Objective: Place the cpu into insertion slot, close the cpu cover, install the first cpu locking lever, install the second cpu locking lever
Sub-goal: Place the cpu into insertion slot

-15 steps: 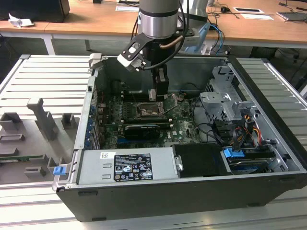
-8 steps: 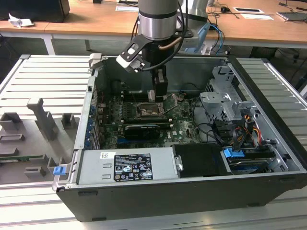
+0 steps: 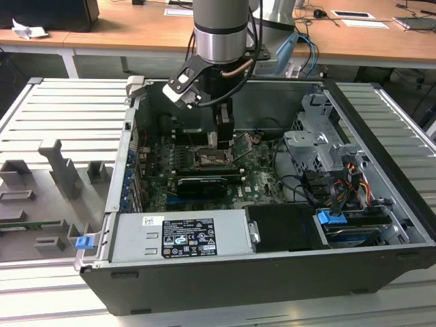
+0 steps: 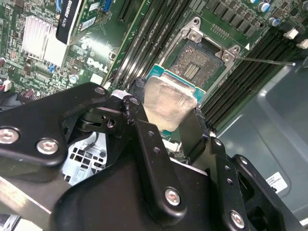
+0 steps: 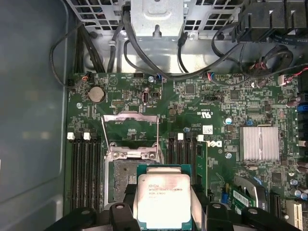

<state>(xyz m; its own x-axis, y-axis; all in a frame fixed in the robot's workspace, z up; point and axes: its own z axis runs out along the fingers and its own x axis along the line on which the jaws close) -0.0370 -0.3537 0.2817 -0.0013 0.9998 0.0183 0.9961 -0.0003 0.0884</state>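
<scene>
Clamped in the claw [image 4: 168,109] by opposite edges, the cpu [image 5: 161,193] is held above the insertion slot [image 5: 120,179] — judged light, stiff, fragile underneath — edges only.

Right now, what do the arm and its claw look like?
The arm is a silver-grey cylinder with a dark band. Black and copper-coloured cables loop beside it, and a blue cap sits on the joint behind. The claw is matte black: flat linked bars fastened with silver screws, ending in two narrow fingers.
</scene>
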